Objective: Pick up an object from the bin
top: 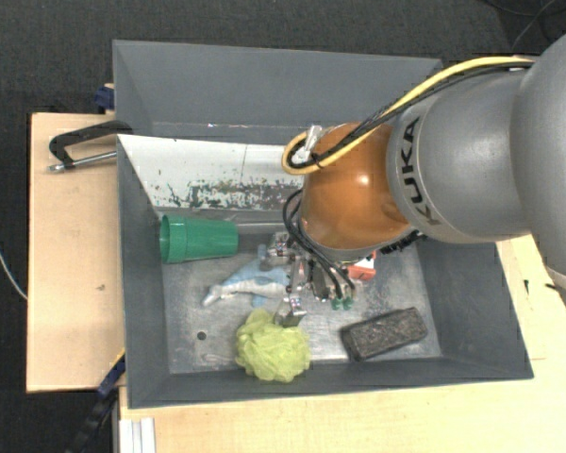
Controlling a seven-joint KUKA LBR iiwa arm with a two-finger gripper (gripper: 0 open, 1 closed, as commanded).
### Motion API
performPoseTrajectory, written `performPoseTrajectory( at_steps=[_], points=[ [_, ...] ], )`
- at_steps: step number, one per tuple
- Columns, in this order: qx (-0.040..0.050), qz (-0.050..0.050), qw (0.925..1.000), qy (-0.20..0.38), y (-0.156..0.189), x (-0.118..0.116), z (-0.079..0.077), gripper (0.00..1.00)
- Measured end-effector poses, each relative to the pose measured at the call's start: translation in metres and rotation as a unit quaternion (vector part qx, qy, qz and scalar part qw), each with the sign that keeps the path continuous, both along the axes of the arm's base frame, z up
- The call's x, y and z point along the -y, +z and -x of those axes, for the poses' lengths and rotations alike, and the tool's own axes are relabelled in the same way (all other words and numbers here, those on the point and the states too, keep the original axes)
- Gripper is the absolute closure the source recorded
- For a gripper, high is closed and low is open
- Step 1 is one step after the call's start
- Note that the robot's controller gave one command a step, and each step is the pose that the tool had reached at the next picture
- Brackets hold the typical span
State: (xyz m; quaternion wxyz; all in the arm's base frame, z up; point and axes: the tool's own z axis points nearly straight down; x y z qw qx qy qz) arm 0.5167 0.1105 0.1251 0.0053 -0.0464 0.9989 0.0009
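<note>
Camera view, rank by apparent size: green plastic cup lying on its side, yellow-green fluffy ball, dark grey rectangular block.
1. yellow-green fluffy ball and green plastic cup: these look about alike, so I won't rank one over the other.
2. dark grey rectangular block: similar length but slimmer, so it looks smallest.

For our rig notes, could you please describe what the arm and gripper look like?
The arm is a thick, rounded grey link with dark KUKA lettering. Its wrist wears a glossy orange dome-shaped cover. A yellow cable runs along the top and loops at the wrist; thin black cables hang below. The gripper is small, of bare metal.
</note>
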Motion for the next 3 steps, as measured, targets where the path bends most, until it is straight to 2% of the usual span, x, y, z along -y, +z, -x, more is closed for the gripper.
performPoseTrajectory(
  at_steps=[1,2,3],
  points=[
    [-0.0021,0.0,1.0,-0.008,0.008,-0.009,-0.033,0.0],
    [-0.003,0.001,0.9921,0.125,-0.031,-0.01,-0.052,0.0],
    [-0.004,0.001,0.9996,0.027,-0.049,-0.019,-0.054,1.0]
  ],
)
